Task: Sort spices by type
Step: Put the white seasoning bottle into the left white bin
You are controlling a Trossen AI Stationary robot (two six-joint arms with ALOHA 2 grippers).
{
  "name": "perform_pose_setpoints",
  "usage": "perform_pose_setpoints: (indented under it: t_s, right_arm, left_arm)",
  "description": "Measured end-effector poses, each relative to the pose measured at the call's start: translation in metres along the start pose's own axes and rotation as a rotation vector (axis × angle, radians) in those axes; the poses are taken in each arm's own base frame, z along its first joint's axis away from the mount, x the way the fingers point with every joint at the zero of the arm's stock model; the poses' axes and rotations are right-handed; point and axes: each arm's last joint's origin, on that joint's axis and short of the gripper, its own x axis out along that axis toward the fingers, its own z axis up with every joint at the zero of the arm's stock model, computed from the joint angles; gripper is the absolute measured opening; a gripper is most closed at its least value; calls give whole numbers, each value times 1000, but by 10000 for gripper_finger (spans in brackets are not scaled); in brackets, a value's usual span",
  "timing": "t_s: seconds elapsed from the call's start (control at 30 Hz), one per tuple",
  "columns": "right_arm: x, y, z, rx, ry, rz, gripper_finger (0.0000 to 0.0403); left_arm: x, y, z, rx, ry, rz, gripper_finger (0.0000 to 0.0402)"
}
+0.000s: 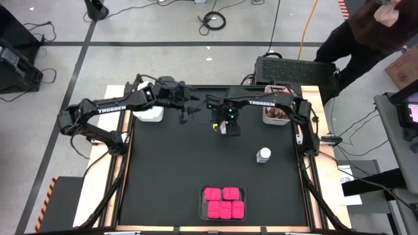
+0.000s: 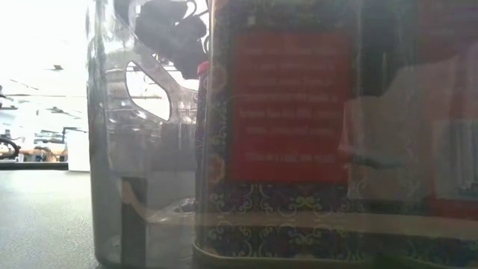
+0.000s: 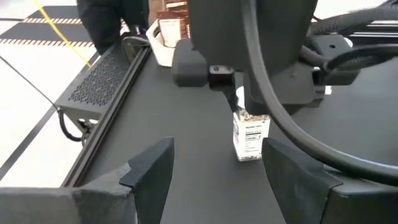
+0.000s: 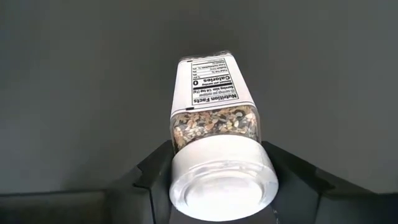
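- Nearest the table's front edge, a clear tray (image 1: 222, 191) holds five bright pink square-topped boxes (image 1: 223, 203), packed touching one another in two rows.
- Farther back and toward the right side, a lone clear jar with a white lid (image 1: 263, 155) stands upright on the black mat (image 1: 170, 163), well apart from the pink boxes.
- Toward the back, near the centre of the table, the right gripper (image 1: 226, 125) points down at the mat; its fingers (image 4: 292, 171) pinch the white lid of a clear spice jar (image 4: 214, 109), which carries a nutrition label and a mixed seed filling.
- In the left wrist view the same held jar (image 3: 250, 134) stands upright, with its base at or just above the mat; I cannot tell if it touches.
- Just to the left of it, the left gripper (image 1: 185, 112) hangs over the mat with its fingers (image 3: 149, 168) spread and nothing between them, facing the held jar.
- At the back left corner, a white tray (image 1: 150, 113) sits partly under the left arm; its contents are hidden.
- At the back right corner, a second tray (image 1: 267, 117) holds small brown jars (image 1: 277, 115).
- Beyond the table, a person in dark clothing (image 1: 366, 32) stands on the floor at the far right.
- The low view is filled by a clear container (image 2: 142, 149) and a dark package with a red label (image 2: 287, 104) right against the lens.
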Motion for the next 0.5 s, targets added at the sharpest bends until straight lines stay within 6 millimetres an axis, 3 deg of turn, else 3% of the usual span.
perform_pose_setpoints:
  t_s: [0.2,0.5]
  right_arm:
    - [5,-9,11,-22,28,10,197]
    - [8,-13,15,-38,40,16,246]
  left_arm:
    - [-3,10,-3,-13,12,29,244]
    - [-6,17,-6,-13,21,47,244]
